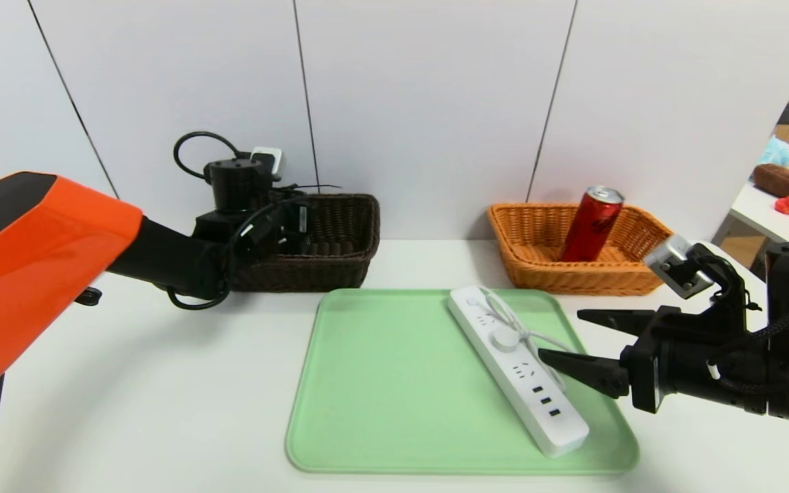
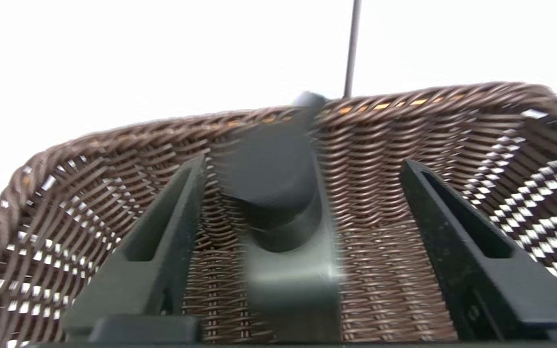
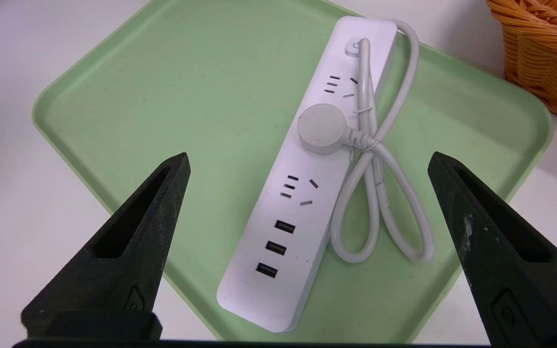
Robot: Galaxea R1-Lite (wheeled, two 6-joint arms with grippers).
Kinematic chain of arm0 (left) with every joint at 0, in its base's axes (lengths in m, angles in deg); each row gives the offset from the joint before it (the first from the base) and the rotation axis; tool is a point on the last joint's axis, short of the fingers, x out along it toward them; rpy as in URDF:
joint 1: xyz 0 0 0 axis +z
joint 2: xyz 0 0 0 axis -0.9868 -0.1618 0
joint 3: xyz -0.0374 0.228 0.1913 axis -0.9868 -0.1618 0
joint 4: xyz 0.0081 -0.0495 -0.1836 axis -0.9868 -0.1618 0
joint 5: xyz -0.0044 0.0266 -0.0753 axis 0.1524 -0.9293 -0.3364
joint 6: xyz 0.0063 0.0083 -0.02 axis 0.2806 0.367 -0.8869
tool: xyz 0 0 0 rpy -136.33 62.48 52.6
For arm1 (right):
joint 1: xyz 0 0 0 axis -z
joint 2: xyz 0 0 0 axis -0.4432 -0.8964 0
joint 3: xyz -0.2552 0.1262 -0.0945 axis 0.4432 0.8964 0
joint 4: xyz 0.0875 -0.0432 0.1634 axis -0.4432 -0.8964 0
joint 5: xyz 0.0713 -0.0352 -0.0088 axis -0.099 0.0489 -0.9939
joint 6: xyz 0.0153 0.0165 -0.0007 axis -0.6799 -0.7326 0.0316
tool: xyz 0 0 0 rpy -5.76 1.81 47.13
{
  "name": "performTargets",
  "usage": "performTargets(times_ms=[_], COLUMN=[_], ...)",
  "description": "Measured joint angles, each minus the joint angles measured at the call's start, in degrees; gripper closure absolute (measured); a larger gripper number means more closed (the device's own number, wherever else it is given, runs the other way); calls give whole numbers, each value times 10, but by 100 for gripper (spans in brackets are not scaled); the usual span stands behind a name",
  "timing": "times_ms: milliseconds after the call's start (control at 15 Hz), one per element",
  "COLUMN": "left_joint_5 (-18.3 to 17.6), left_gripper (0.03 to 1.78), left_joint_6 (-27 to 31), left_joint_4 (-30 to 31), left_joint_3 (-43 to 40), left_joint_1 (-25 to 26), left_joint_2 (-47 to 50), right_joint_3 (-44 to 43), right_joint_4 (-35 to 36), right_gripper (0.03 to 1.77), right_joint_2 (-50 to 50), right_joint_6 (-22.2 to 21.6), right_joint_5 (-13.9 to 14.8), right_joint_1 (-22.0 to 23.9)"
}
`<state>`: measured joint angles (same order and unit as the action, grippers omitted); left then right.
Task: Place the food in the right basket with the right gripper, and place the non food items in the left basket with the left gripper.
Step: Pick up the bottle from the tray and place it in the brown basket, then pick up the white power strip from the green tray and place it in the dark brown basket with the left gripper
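Power strip [image 1: 516, 368], lower centre-right on green tray [image 1: 367, 383], long axis slanting upper left to lower right. My left gripper [image 2: 302, 193], fingers parted over the pump bottle [image 2: 278, 193] inside the dark basket [image 1: 340, 233], sits upper left, well apart. My right gripper [image 1: 576, 339], spread empty, is nearer but wrong for it.

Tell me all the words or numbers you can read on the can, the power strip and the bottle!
No words or numbers can be read.
Red can: dark markings, too small and blurred to read.
Power strip: only a power symbol on its button, no words.
Pump bottle: blurred, no label visible.
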<state>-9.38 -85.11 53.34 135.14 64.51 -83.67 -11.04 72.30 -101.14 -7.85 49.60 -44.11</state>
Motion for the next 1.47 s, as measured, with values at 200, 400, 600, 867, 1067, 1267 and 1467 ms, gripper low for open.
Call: performTargets(times_ms=[200, 400, 600, 867, 1067, 1267, 1467], left_joint_5=[2, 3, 4, 3, 2, 2, 2], left_gripper=[29, 23, 19, 16, 14, 14, 13], left_joint_6=[-2, -5, -15, -67, -92, -102, -122], left_joint_4=[-32, -68, -122, -224, -287, -337, -370], left_joint_3=[-10, -24, -42, -50, -55, -61, -72], left_joint_1=[-1, -2, -2, -10, -25, -54, -104], left_joint_2=[31, 60, 94, 148, 189, 230, 264], right_joint_3=[0, -1, 0, 2, 3, 8, 25], right_joint_4=[0, 0, 7, 8, 6, 2, -3], right_gripper=[10, 10, 10, 10, 10, 10, 10], right_joint_2=[0, 1, 4, 11, 25, 47, 79], right_joint_6=[0, -1, -2, -3, -4, -4, -5], right_joint_5=[0, 0, 0, 0, 2, 34, 79], right_joint_1=[0, 1, 1, 1, 3, 7, 10])
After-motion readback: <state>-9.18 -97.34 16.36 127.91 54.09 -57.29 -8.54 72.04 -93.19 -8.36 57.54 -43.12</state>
